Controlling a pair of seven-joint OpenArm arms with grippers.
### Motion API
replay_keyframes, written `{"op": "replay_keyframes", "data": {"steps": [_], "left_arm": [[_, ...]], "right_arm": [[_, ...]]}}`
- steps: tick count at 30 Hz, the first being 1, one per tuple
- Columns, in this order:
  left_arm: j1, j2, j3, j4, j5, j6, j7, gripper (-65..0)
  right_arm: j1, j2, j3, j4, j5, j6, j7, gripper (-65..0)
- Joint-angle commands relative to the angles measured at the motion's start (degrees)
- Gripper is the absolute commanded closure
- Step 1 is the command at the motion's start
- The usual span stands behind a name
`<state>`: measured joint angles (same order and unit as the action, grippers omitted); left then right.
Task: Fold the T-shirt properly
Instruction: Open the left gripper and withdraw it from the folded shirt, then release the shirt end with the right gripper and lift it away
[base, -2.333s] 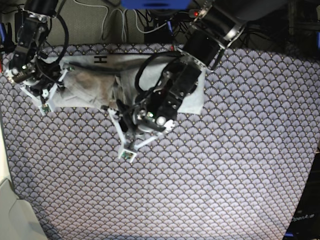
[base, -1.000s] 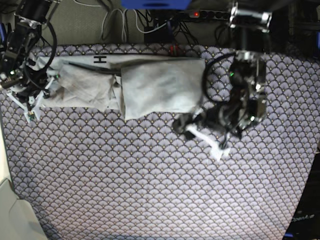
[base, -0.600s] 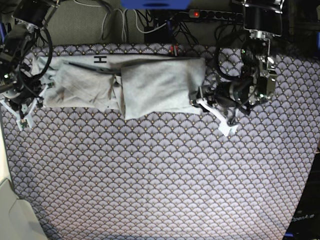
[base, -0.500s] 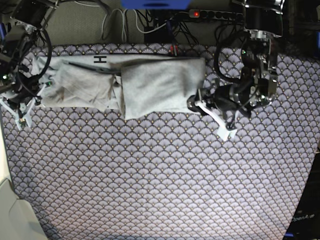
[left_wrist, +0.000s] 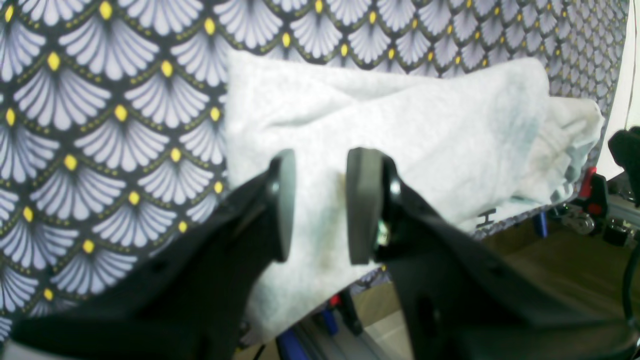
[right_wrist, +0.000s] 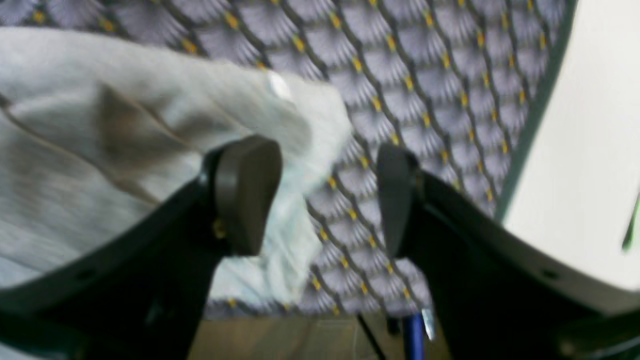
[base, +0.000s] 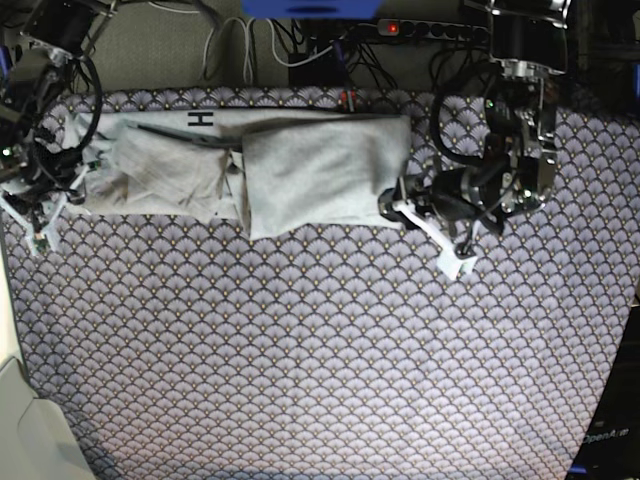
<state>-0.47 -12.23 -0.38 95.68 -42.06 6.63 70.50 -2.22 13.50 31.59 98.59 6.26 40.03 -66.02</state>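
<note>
Base view: folded T-shirt (base: 300, 175) lies on fan-patterned cloth (base: 330, 350), arms flanking.

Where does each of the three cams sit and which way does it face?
Base: overhead, looking straight down on the patterned cloth; shows both arms and the T-shirt stretched along the far edge.
Left wrist: on the arm at the base view's right, looking past the left gripper along the shirt's end.
Right wrist: on the arm at the base view's left, looking past the right gripper at the shirt's other end and the cloth's edge.
Shared: all three show shirt and cloth.
</note>
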Motion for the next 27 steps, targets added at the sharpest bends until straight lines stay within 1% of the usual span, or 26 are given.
{"op": "replay_keyframes", "data": {"steps": [1,6,9,12,19,23,27], "left_arm": [[-0.4,-0.3,-0.3,1.2,-0.7,-0.2,-0.5,-17.7],[-0.2,-0.3,-0.3,1.2,-0.7,-0.2,-0.5,-17.7],[-0.1,-0.4,-0.3,1.2,-0.7,-0.2,-0.5,-17.7],[-0.1,-0.9,-0.3,1.2,-0.9,-0.2,-0.5,-17.7],[0.7,-1.0,-0.4,1.3,-0.7,-0.2,-0.5,-17.7],[0.7,-1.0,-0.4,1.3,-0.7,-0.1,-0.5,-17.7],[0.8,-1.0,-0.4,1.3,-0.7,0.0,-0.5,-17.7]], "right_arm": [[0.9,1.1,1.0,0.8,0.3,0.0,0.4,-36.4],[1.4,1.3,2.6,-0.7,3.2,0.0,-0.3,-36.4],[1.4,1.4,2.6,-3.2,6.9,0.0,-2.7,-36.4],[1.4,1.4,2.7,-4.4,9.4,0.0,-2.9,-36.4],[1.2,0.3,2.8,-4.5,9.9,0.0,-2.8,-36.4],[1.0,-0.3,5.7,-4.5,9.9,0.0,-2.7,-36.4],[0.2,-0.3,6.1,-4.6,9.9,0.0,-2.8,-36.4]]}}
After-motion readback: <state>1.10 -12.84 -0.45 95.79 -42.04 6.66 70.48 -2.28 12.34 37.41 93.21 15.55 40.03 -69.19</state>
